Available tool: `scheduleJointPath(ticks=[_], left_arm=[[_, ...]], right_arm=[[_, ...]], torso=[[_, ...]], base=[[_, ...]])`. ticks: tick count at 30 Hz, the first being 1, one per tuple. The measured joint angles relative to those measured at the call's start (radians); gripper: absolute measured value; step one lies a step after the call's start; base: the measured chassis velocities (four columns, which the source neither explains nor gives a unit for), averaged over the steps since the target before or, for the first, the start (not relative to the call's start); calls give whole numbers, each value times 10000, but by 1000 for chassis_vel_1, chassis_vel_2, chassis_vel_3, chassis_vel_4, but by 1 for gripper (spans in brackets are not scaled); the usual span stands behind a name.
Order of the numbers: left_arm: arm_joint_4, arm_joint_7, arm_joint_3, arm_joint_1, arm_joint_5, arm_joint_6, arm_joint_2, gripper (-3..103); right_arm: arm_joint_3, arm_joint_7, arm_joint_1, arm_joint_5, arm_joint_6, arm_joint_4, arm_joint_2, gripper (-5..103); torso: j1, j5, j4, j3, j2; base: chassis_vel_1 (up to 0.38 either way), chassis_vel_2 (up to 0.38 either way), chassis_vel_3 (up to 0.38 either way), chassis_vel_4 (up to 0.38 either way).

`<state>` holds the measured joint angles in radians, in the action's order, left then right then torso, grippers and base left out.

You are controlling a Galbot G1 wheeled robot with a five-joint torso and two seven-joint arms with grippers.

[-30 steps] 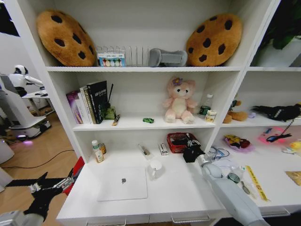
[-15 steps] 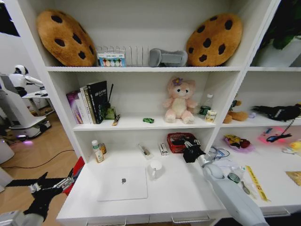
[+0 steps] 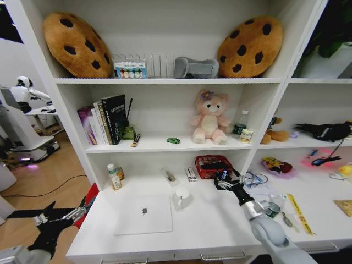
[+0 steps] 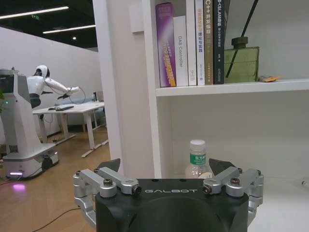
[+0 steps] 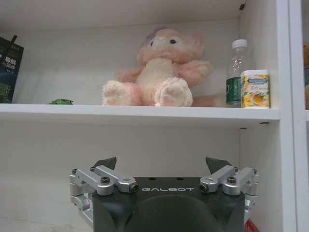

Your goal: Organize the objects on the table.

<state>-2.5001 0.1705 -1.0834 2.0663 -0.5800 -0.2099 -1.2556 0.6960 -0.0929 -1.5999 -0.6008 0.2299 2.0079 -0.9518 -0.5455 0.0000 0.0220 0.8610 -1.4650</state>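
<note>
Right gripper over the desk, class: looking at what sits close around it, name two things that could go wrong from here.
1. The right gripper hangs open just in front of the red basket; pushing forward could shove the basket back or spill it.
2. Tangled cables lie beside the gripper on the desk; a finger might snag them and drag nearby clutter.
3. The white mug stands close by; a sideways sweep of the arm could tip it toward the laptop.
</note>
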Motion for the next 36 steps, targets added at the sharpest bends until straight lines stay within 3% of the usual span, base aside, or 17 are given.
scheduleJointPath(ticks=[6,12,22,36], left_arm=[[1,0,0,0,0,0,0,100],[1,0,0,0,0,0,0,100],[1,0,0,0,0,0,0,100],[1,2,1,0,-1,0,0,100]], right_arm=[[1495,-270,-2511,-67,-433,1703,-674,100],[2128,-827,-3916,76,71,1941,-1441,100],[2276,-902,-3737,231,178,1917,-1483,100],[1515,-573,-3033,1074,405,1577,-1521,100]], torso=[[1,-3,7,-1,0],[1,0,2,0,0],[1,2,1,2,2],[0,-4,1,3,3]], base=[[0,0,0,0],[0,0,0,0],[-43,-34,45,41],[-225,-228,241,231]])
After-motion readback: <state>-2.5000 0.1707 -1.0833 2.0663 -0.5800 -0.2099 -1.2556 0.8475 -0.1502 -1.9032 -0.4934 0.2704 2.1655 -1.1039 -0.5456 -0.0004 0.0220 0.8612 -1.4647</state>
